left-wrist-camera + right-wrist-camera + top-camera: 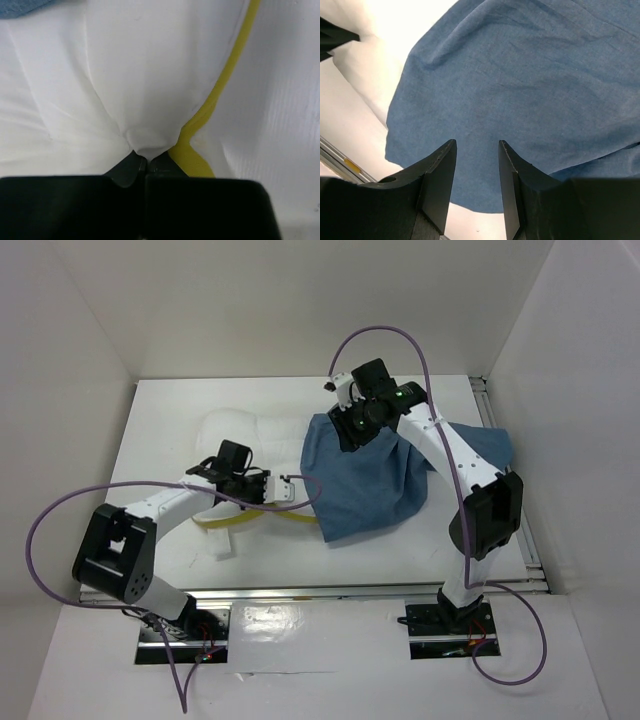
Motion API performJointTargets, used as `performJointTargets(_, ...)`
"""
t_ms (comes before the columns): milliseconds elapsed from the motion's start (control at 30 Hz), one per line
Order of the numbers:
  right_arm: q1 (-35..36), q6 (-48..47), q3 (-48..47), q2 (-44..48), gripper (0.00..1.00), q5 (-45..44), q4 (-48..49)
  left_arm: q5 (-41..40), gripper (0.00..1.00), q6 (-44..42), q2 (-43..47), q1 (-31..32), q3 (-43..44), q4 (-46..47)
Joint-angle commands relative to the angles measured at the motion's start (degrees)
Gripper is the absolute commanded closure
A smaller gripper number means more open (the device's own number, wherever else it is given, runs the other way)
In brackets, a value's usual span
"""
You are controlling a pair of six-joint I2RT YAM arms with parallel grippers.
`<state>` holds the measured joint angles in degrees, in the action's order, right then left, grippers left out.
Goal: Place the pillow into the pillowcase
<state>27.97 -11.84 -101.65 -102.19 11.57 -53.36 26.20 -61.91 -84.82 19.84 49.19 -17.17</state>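
The cream-white pillow (pixel 228 435) lies left of centre, its yellow edge (pixel 232 523) toward the near side. My left gripper (pixel 290 488) sits at the middle of the pillow's near edge. In the left wrist view it (pixel 146 159) is shut on a pinched fold of the pillow (pixel 145 75), with the yellow edge (pixel 222 92) running just right of the jaws. The dusty-blue pillowcase (pixel 370 480) lies crumpled at centre right, its left edge by the left gripper. My right gripper (pixel 347 432) hangs over the pillowcase's far left corner. It (pixel 477 142) is open above the pillowcase (pixel 520 75) with nothing between its fingers.
An aluminium rail (pixel 380 590) runs along the table's near edge and another (pixel 522 530) along the right side. White walls enclose the table on the left, back and right. Purple cables (pixel 60 505) loop from both arms.
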Motion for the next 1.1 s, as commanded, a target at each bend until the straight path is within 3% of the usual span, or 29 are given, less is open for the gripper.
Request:
performJointTargets(0, -0.02, -0.38, -0.48, 3.32, 0.53, -0.32, -0.43, 0.96, 1.0, 5.21, -5.78, 1.35, 2.82, -0.77)
performJointTargets(100, -0.02, -0.38, -1.88, 3.32, 0.54, 0.29, -0.95, 1.48, 1.0, 10.22, -8.43, 0.3, 10.18, -2.07)
performJointTargets(200, -0.02, 0.93, -2.94, 4.71, 0.56, 1.87, -0.43, 5.96, 1.0, 17.07, -13.69, -2.07, 20.38, -11.1)
performJointTargets(233, -0.02, 1.46, -2.94, 5.24, 0.56, 1.87, -0.43, 9.45, 1.0, 18.91, -15.45, -2.78, 28.86, -17.05)
performJointTargets(433, 1.65, 3.31, -2.24, 7.89, 0.58, 4.69, 1.24, 20.37, 1.0, 33.15, -29.6, -7.79, 60.0, -32.65)
performJointTargets(567, 4.28, 3.31, -3.56, 8.5, 0.6, 5.3, 0.45, 23.62, 1.0, 38.61, -35.59, -10.16, 70.05, -37.67)
performJointTargets(900, 6.31, 3.31, -1.36, 7.98, 0.58, -8.05, 2.56, 27.24, 1.0, 44.51, -35.59, -10.69, 76.83, -41.62)
performJointTargets(1067, 6.84, 3.31, 1.44, 7.36, 0.56, -13.4, 3.7, 27.24, 1.0, 44.51, -32.96, -10.69, 75.98, -40.93)
